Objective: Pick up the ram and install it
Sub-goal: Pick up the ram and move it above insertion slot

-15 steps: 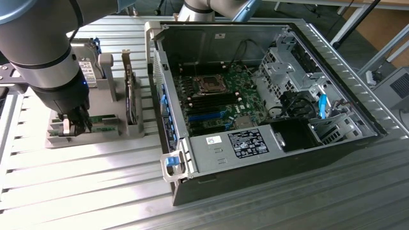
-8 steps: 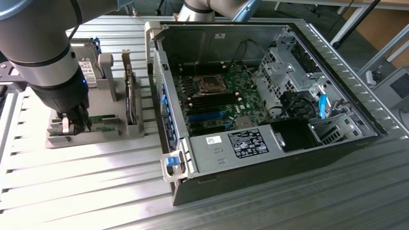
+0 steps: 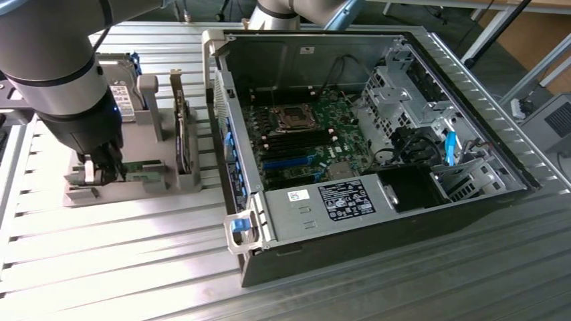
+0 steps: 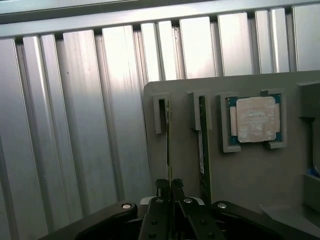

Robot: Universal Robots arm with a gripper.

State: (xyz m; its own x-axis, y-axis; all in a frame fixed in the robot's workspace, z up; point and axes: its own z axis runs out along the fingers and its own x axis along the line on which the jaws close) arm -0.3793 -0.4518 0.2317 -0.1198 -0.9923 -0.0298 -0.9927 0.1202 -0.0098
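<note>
Fingers clasp the ram just above its tray on ribbed aluminium table.

Tool low, narrowly pinched.

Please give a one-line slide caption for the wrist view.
Gripper, jaws closed on the ram held on edge just above the grey holder, beside a second stick and a processor.

Hard light glares off the ribbed metal bench, blown out white near the grey holder; the open case is dim inside. In the wrist view bright sheen streaks the slats, while the end effector and the ram sit dark and shadowed
</note>
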